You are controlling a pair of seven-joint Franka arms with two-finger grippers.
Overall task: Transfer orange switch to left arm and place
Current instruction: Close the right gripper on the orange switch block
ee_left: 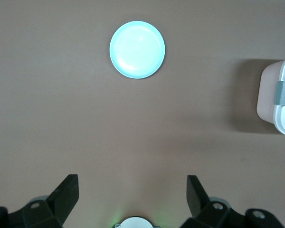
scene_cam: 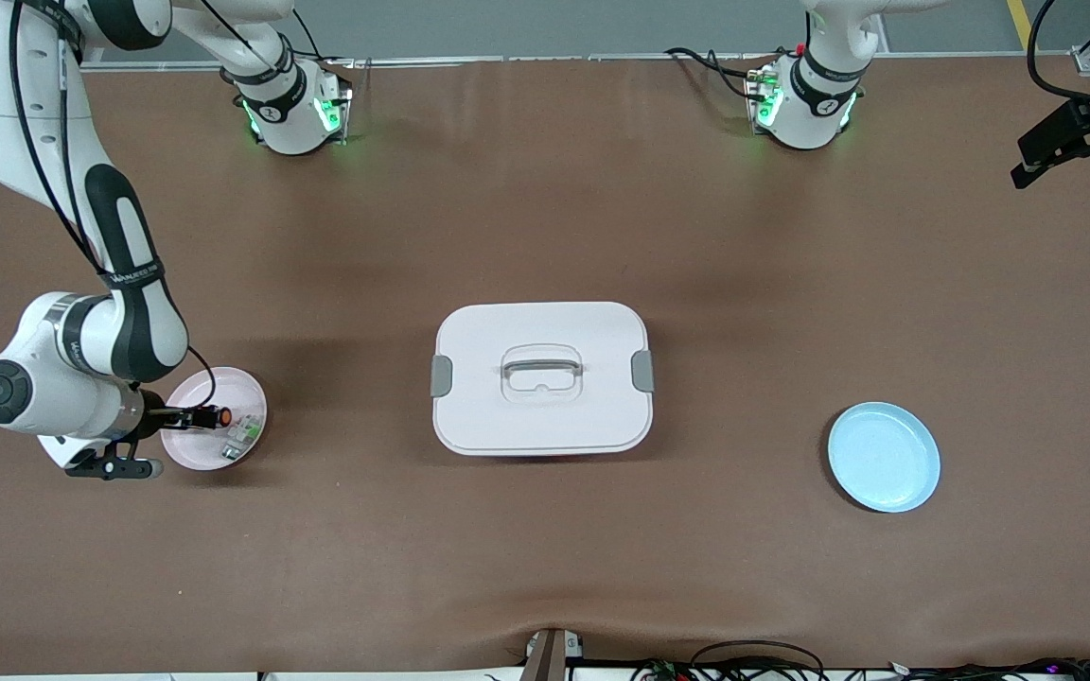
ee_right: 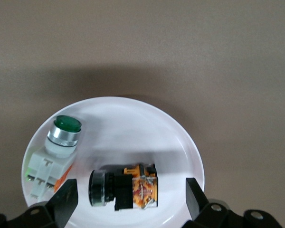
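Observation:
The orange switch lies on its side on the pink plate at the right arm's end of the table. In the right wrist view the switch shows a black body and an orange end. My right gripper is open low over the plate, one finger on each side of the switch, not touching it. It also shows in the front view. The white box stands mid-table. My left gripper is open and empty, waiting high above the table near its base.
A white-and-green button part lies on the pink plate beside the switch, also seen in the right wrist view. A blue plate sits toward the left arm's end, also in the left wrist view. The box's edge shows there too.

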